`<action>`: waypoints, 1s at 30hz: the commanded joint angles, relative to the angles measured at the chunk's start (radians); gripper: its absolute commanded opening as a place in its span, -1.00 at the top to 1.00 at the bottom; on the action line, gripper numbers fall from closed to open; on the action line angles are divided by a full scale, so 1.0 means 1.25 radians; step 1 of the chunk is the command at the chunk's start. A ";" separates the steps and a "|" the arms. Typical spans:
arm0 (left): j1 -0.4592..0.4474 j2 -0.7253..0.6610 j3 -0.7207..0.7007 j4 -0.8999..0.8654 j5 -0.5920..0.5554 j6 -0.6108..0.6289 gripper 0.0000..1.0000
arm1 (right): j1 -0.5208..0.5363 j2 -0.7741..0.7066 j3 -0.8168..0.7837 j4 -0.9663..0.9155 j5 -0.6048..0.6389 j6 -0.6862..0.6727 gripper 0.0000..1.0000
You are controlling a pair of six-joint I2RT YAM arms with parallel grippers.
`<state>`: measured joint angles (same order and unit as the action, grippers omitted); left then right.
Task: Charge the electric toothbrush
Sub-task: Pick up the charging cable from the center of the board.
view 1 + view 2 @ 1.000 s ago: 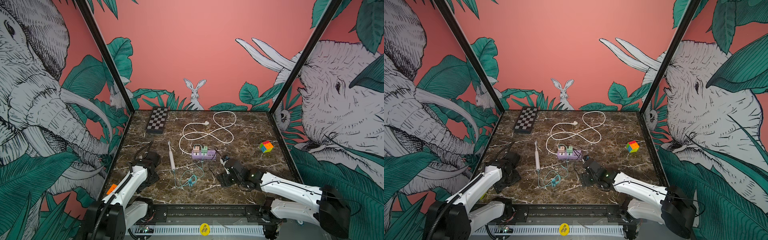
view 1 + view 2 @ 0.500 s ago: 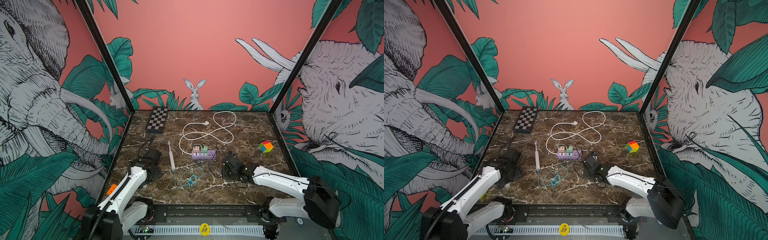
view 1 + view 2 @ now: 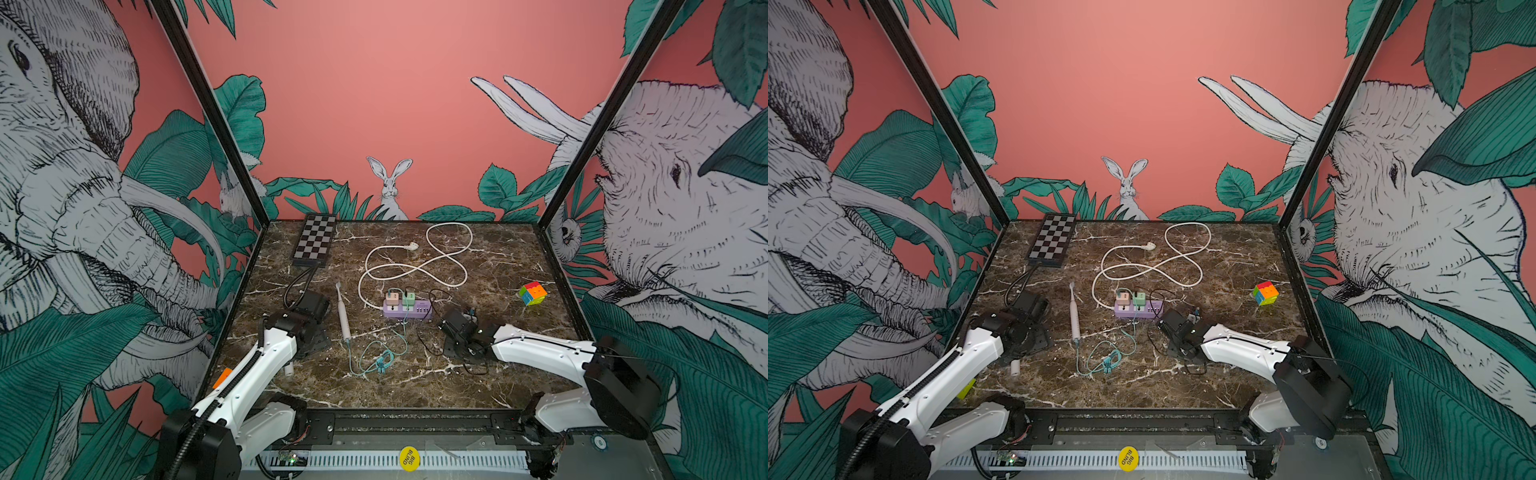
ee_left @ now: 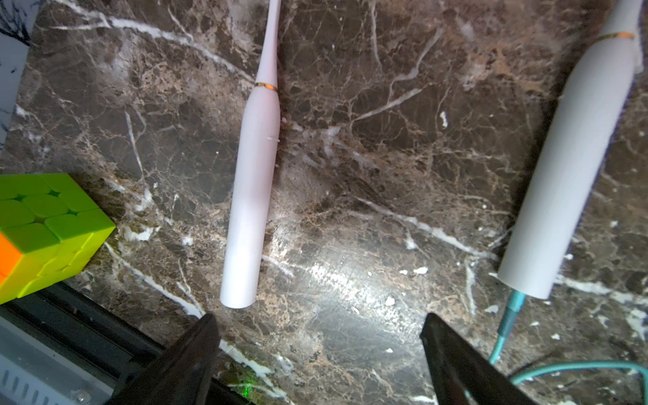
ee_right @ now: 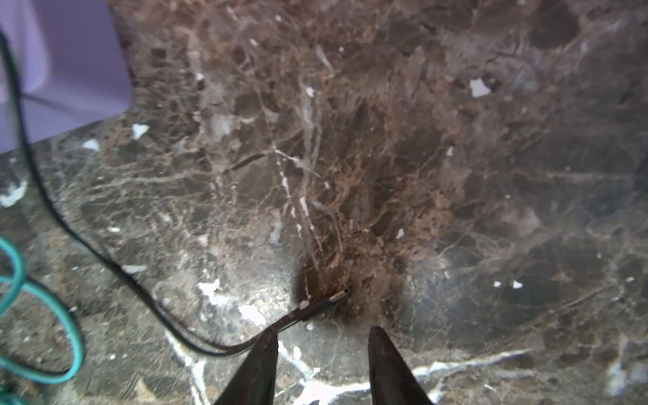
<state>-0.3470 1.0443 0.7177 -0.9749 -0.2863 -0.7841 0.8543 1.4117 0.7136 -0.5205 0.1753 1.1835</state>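
1. Dark marble tabletop (image 3: pixel 519 266) sits inside jungle-mural walls.
2. White toothbrush (image 3: pixel 343 318) lies flat near the purple power strip (image 3: pixel 409 311), with a teal cable (image 4: pixel 506 326) meeting its base.
3. Left gripper (image 4: pixel 318 315) gapes wide and holds nothing, poised between that toothbrush and a second toothbrush (image 4: pixel 253 182).
4. Right gripper (image 5: pixel 322 331) has its jaws partly apart with nothing between them; a black cable (image 5: pixel 308 310) ends just beside one finger.

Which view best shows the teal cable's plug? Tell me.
Left wrist: the teal plug sits large, at the toothbrush base. Both top views show it tiny; right wrist shows only cable loops.
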 commanded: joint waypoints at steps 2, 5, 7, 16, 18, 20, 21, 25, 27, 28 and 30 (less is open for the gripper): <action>-0.006 0.001 0.005 0.002 -0.010 0.011 -0.84 | -0.004 0.014 -0.001 0.016 0.036 0.048 0.17; -0.007 0.001 0.000 0.004 -0.008 0.010 -0.84 | -0.004 0.040 0.000 0.037 0.020 0.056 0.19; -0.007 -0.001 -0.002 0.005 -0.009 0.010 -0.84 | -0.005 0.060 -0.001 0.046 0.015 0.061 0.24; -0.008 0.001 0.000 0.007 -0.006 0.008 -0.83 | -0.014 0.081 -0.029 0.062 0.017 0.080 0.54; -0.009 0.002 0.002 0.008 -0.002 0.007 -0.83 | -0.023 0.075 -0.036 0.057 0.023 0.076 0.68; -0.011 0.002 0.005 0.011 0.004 0.006 -0.83 | -0.031 0.068 -0.047 0.081 0.019 0.062 0.80; -0.012 0.001 0.007 0.012 0.008 0.006 -0.83 | -0.035 0.066 -0.051 0.086 0.016 0.051 0.88; -0.018 -0.001 0.023 0.017 0.031 0.008 -0.83 | -0.042 0.063 -0.049 0.114 0.005 0.005 1.00; -0.023 -0.006 0.035 0.028 0.056 0.014 -0.82 | -0.044 0.051 -0.039 0.121 0.004 -0.043 1.00; -0.024 -0.008 0.040 0.037 0.070 0.020 -0.82 | -0.044 0.041 -0.031 0.115 0.007 -0.066 1.00; -0.029 -0.013 0.056 0.062 0.099 0.045 -0.82 | -0.045 0.016 0.001 0.111 0.013 -0.166 1.00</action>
<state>-0.3725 1.0466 0.7391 -0.9405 -0.2268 -0.7681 0.8040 1.4658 0.6872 -0.3733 0.1951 1.1618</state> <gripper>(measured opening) 0.912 0.052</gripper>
